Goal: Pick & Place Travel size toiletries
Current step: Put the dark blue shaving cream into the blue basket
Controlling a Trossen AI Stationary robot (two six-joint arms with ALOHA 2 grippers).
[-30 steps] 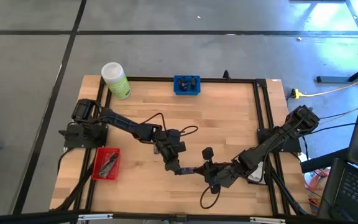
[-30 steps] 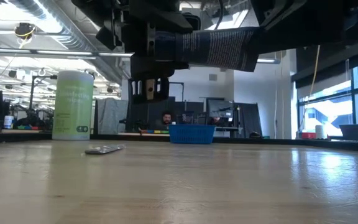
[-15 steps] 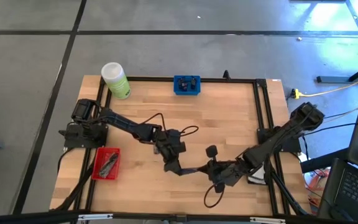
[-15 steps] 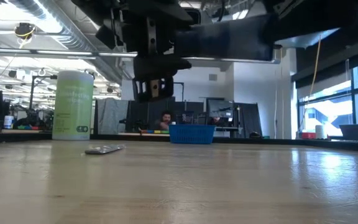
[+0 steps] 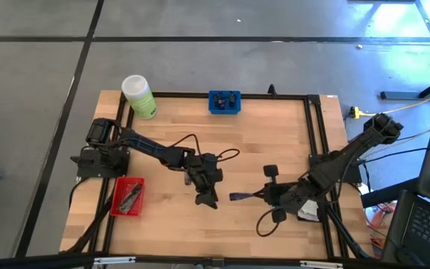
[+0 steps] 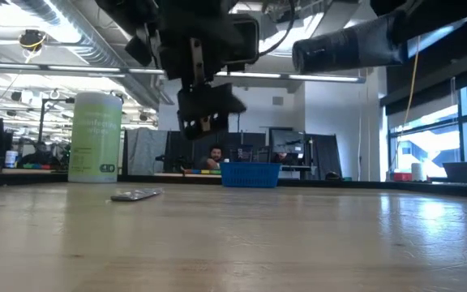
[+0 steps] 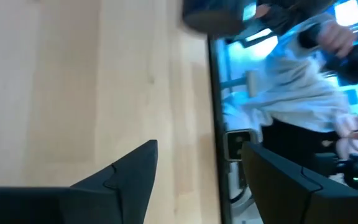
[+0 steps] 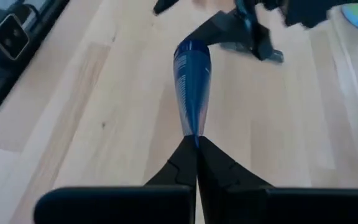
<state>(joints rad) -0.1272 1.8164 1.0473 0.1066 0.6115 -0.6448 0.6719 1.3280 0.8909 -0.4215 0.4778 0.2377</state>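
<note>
A dark navy tube [image 5: 242, 196] of the travel size toiletries hangs in the air over the near middle of the table, with my right gripper [image 5: 263, 196] shut on it. In the right wrist view the tube [image 8: 190, 87] runs straight out from the fingertips, its round cap end [image 8: 191, 48] farthest away. My left gripper [image 5: 206, 199] stands open just left of the tube's cap end, with nothing between its fingers [image 7: 135, 168]. The low view shows the tube [image 6: 347, 45] high above the tabletop and the left gripper [image 6: 205, 109] beside it. My right gripper pinches the tube's flat crimped end [image 8: 194, 138] between its two fingertips. The fingers come from the table's right, slanting down, in line with the tube. The tube is lifted clear of the table, roughly level, its cap end pointing toward the table's left.
A red tray [image 5: 128, 196] with grey items sits at the near left. A blue tray [image 5: 224, 101] and a big light-green bottle [image 5: 139, 96] stand along the far edge. A flat packet [image 6: 134, 195] lies on the wood. A black frame [image 5: 316, 134] borders the table.
My left gripper has opened and let go of the tube, staying where it was. My right gripper has moved toward the table's right edge and up, carrying the tube out from between the left fingers. The tube is now held by the right gripper alone.
</note>
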